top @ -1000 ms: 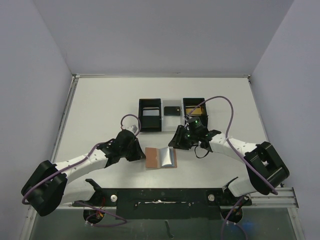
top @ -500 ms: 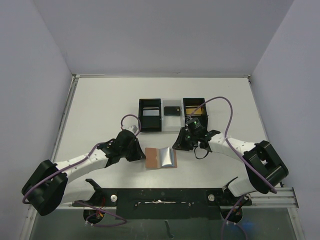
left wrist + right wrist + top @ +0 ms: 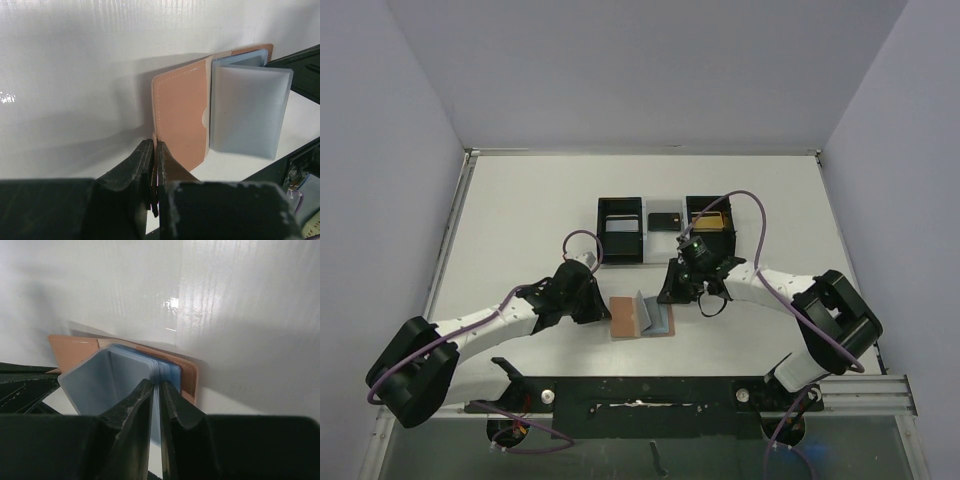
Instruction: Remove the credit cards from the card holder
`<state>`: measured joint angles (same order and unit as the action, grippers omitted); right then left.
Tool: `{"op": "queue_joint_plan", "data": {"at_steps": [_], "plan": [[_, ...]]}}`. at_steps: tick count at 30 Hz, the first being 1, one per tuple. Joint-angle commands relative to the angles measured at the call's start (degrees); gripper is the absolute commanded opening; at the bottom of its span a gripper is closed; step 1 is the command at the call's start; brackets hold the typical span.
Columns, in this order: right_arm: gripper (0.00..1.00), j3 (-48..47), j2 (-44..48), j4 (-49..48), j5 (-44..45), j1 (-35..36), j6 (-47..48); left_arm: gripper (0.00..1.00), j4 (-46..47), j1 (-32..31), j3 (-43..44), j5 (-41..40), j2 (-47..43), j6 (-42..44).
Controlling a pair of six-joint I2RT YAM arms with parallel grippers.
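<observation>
The right claw (image 3: 156, 385) is pinching a thin blue inner leaf (image 3: 107, 385) of the card holder (image 3: 182, 115). Its two fingers are nearly pressed together on the leaf's edge and are holding it up off the stack of pale blue pockets just beneath them. The holder's tan cover is lying open flat directly under and ahead of this claw.

Across the holder from it, the left claw (image 3: 154, 145) is sitting with its fingers pressed together, tips touching the left edge of the tan cover. Whether any leather is caught between them, I cannot tell.

Beyond the right claw, well apart from the holder, a black tray (image 3: 601, 232) is standing on the table (image 3: 520, 220). The gold card (image 3: 710, 220) is sitting in the compartment nearest that claw, the black card (image 3: 665, 220) in the white middle one, and the silver-grey card (image 3: 621, 226) in the farthest.

With all three cards showing in the tray and none showing in the holder, the removal is looking finished. Going by the raised leaf, the right claw is probably checking the pockets or folding the holder shut. The stacked leaves are hiding whatever lies between them.
</observation>
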<state>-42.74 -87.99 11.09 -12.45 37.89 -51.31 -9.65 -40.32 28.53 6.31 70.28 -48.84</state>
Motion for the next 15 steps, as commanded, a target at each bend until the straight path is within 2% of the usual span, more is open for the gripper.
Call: {"op": "queue_joint_plan", "data": {"at_steps": [1,15], "plan": [[0.14,-4.3,0.2,1.2,0.8,1.8,1.4,0.04,2.9,0.2,1.2,1.5,0.2,0.9],[0.21,-9.9,-2.0,5.3,1.6,5.1,3.6,0.04,2.8,0.2,1.2,1.2,-0.4,0.7]]}}
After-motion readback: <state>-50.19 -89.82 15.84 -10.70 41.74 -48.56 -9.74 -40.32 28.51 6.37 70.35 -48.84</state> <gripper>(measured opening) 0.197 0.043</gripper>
